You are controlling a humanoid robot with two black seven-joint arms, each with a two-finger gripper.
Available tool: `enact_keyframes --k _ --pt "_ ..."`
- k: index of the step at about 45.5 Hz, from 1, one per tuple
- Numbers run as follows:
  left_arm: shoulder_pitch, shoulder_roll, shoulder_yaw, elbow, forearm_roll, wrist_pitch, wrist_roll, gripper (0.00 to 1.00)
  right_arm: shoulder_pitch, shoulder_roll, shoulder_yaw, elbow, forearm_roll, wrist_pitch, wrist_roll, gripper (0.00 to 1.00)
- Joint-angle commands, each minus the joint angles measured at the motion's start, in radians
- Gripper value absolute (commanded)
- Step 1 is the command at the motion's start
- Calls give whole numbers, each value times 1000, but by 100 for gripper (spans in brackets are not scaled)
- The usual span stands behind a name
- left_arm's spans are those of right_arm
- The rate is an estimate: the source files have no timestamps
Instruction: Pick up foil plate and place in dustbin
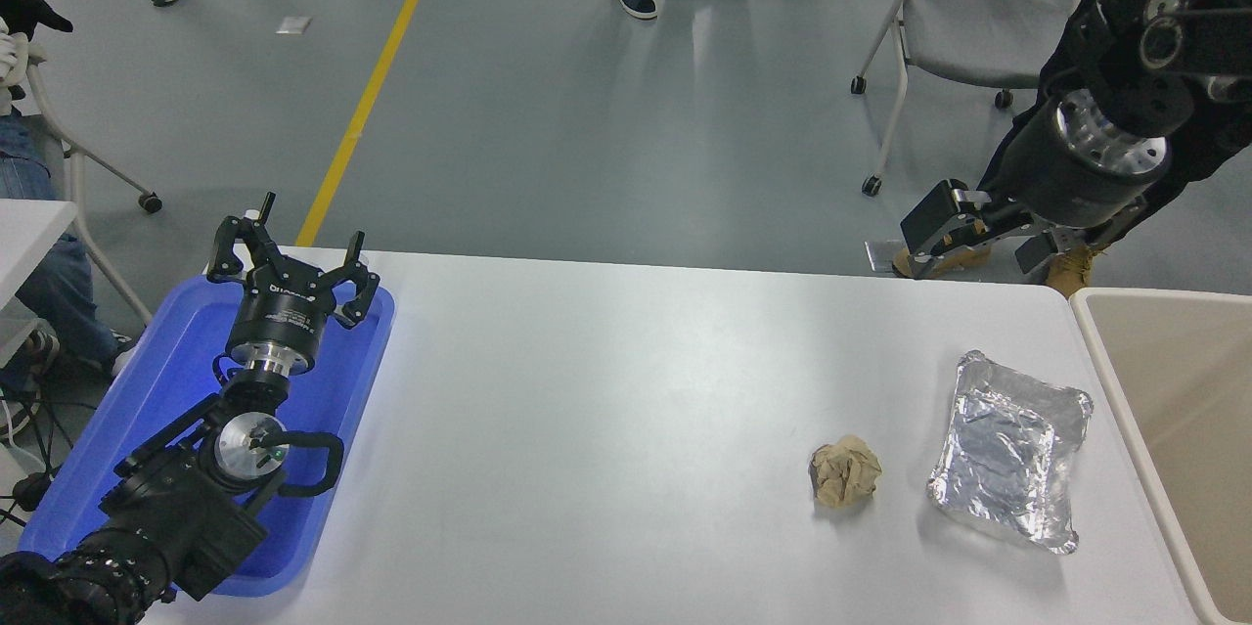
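1. The one view, from the head, looks from high at six o'clock, forward and down.
2. The white table (606,410) fills the near half; floor (587,116) towards twelve.

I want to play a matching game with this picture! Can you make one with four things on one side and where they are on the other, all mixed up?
Things:
1. foil plate
2. paper ball
3. left tool
4. dustbin

Places:
A. over the blue tray
B. at the table's right edge
C. on the white table, near the dustbin
D. on the table, just left of the foil plate

Pairs: 1-C, 2-D, 3-A, 4-B
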Motion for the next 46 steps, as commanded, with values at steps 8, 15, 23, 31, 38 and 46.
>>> enact_keyframes --k 8,15,23,31,38,46 --pt "0 0 0 0 0 0 0 100 -2 0 2 0 -1 0 0 100" --pt "0 0 0 0 0 0 0 100 -4 -2 3 -3 -1 0 0 100" --pt "0 0 0 0 0 0 0 100 -18 0 8 -20 -1 0 0 100" --pt "0 0 0 0 0 0 0 100 -27 0 11 -37 0 0 2 100" --pt "0 0 0 0 1 0 0 100 -33 -3 11 -42 0 0 2 100" --pt "0 0 0 0 0 0 0 100 -36 -3 13 -54 0 0 2 100"
